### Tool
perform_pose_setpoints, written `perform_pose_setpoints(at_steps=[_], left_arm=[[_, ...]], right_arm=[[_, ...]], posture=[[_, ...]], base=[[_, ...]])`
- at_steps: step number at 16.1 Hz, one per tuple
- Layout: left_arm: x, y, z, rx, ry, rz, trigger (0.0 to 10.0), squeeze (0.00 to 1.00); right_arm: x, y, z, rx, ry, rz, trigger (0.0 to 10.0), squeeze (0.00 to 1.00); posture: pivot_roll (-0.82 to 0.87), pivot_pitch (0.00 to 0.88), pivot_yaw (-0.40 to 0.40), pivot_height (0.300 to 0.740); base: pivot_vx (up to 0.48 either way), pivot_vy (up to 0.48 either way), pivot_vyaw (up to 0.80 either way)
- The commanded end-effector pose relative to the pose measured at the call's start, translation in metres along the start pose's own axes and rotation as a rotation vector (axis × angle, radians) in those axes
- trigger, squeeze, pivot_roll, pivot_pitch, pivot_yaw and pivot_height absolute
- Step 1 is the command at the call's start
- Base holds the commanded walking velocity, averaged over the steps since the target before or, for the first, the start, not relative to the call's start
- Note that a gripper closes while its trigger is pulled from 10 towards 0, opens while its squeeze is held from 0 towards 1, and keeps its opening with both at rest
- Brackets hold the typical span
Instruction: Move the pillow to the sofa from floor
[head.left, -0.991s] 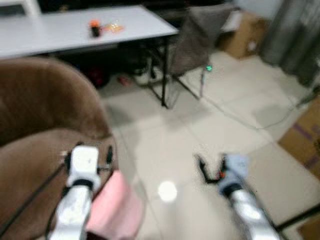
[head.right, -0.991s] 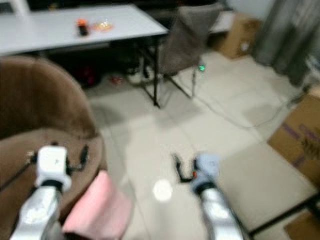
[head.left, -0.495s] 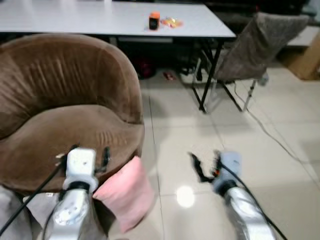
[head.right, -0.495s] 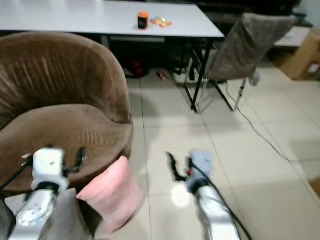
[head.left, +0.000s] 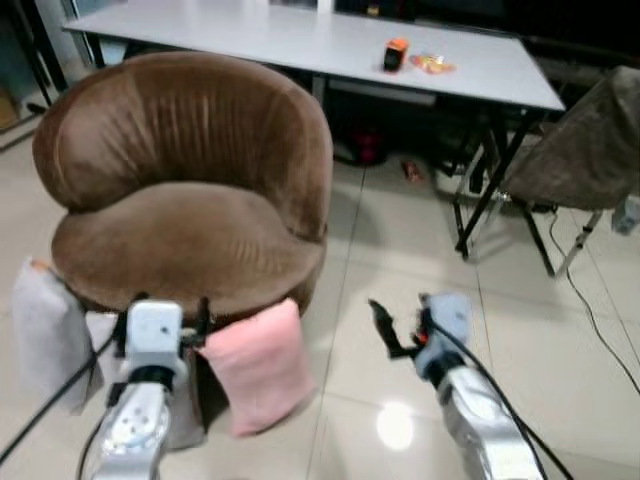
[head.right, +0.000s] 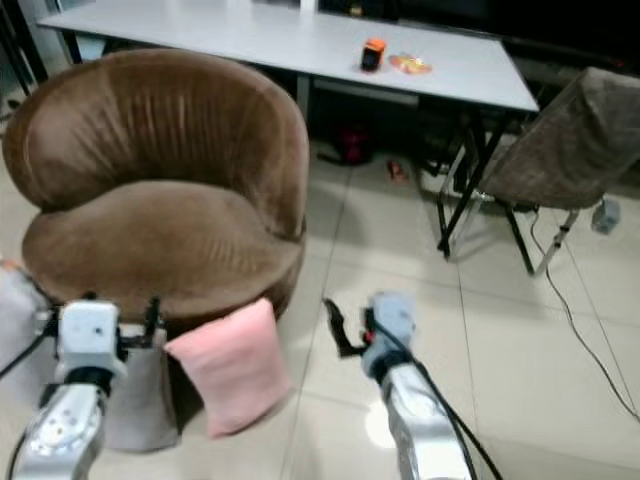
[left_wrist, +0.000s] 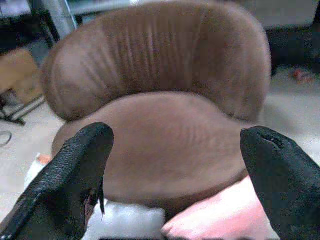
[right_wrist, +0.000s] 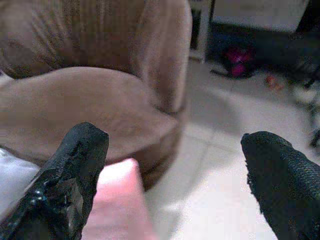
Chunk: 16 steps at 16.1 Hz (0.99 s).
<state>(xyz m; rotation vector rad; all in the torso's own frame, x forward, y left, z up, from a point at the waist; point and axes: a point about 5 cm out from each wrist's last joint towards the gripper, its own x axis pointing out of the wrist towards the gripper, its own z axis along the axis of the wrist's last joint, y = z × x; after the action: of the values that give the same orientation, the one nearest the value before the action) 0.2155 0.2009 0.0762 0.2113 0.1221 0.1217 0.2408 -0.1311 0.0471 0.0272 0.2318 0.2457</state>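
Two tools released, empty: left tool (head.left: 168, 318) and right tool (head.left: 397, 322) flank pink square fabric pillow (head.left: 260, 364) leaning against round brown velvet sofa (head.left: 190, 190).

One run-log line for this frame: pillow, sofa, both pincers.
pillow: pink, on floor, leaning against sofa front | sofa: brown, seat bare | left pincer: open, facing sofa | right pincer: open, right of pillow | grasp: none

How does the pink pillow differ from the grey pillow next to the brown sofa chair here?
The pink pillow stands on the floor tiles against the front of the brown sofa chair; the grey pillow stands at the chair's side, further to the robot's left. The pink pillow sits between the two end effectors; the grey pillow lies outside the left end effector. Both stand on edge on the floor, ungrasped.
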Motion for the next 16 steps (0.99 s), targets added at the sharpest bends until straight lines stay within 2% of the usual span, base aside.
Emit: perform_pose_setpoints(at_steps=[1,2,4,5,9,14,16], left_arm=[[0.001,-0.009,0.005,-0.029,-0.022,-0.029,10.0,0.85],[0.0,-0.009,0.005,-0.024,-0.025,-0.04,10.0,0.87],[-0.002,-0.011,0.005,-0.042,-0.036,-0.067,10.0,0.89],[-0.003,-0.011,0.005,-0.046,-0.036,-0.07,10.0,0.89],[-0.006,-0.013,0.002,-0.046,-0.033,-0.075,10.0,0.88],[-0.009,-0.012,0.001,-0.048,-0.028,-0.072,10.0,0.89],[-0.011,-0.012,0.001,-0.048,-0.028,-0.074,10.0,0.89]], right_arm=[[-0.006,-0.013,-0.003,-0.056,0.018,-0.054,10.0,0.0],[-0.006,-0.012,-0.004,-0.077,0.01,-0.028,10.0,0.0],[-0.009,-0.008,-0.005,-0.007,0.007,0.015,10.0,0.0],[-0.009,-0.008,-0.005,-0.021,0.011,0.016,10.0,0.0],[-0.009,-0.009,-0.008,-0.025,0.018,-0.002,10.0,0.0],[-0.006,-0.012,-0.007,0.011,0.032,-0.012,10.0,0.0],[-0.007,-0.005,-0.006,-0.032,0.019,0.043,10.0,0.0]], posture=[[-0.01,0.0,-0.047,0.74],[-0.01,0.0,-0.047,0.74],[-0.01,0.0,-0.051,0.74],[-0.01,0.0,-0.052,0.74],[0.0,0.0,-0.06,0.74],[0.0,0.0,-0.069,0.74],[0.01,0.0,-0.071,0.74]], base=[[0.0,0.0,0.0],[0.0,0.0,0.0],[0.262,0.0,0.0],[0.345,0.0,0.0],[0.373,0.0,0.8],[0.371,0.0,0.0],[0.373,0.0,0.4]])
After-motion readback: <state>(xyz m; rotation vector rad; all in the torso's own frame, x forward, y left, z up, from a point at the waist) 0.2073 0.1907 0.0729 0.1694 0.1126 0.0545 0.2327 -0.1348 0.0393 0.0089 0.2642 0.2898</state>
